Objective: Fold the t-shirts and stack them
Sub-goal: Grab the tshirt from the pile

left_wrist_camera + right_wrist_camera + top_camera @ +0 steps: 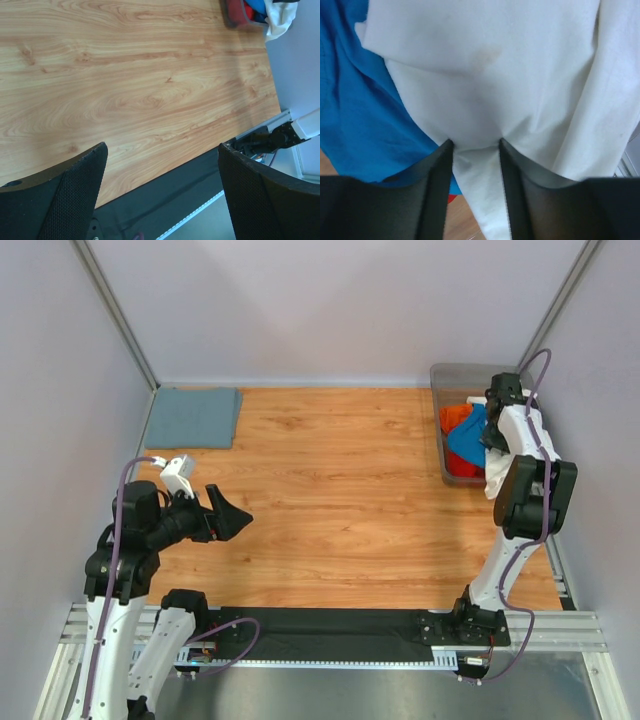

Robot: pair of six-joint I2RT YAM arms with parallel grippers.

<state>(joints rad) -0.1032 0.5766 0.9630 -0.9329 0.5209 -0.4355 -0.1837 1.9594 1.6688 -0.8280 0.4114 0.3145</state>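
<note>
Here, cream-white t-shirt (495,75) bunches inside right claw (476,144).

A folded shirt (195,417) lay at the table's (330,500) far left. A bin (452,373) at far right held shirts (463,432), a loose shirt (494,480) apparently overhanging its near rim.

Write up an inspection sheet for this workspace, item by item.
Surface: wooden table, wood grain showing.
Job's things: grey-blue shirt folded at the far left corner; white shirt, blue shirt and orange shirt in the bin, with the white one hanging over its near end.
Clutter: nothing seen.
Grippers: left gripper open and empty above the table; right gripper closing on a fold of the white shirt.
Cables: a purple cable loops along each arm.
Surroundings: pale walls; metal rail at the near edge.
</note>
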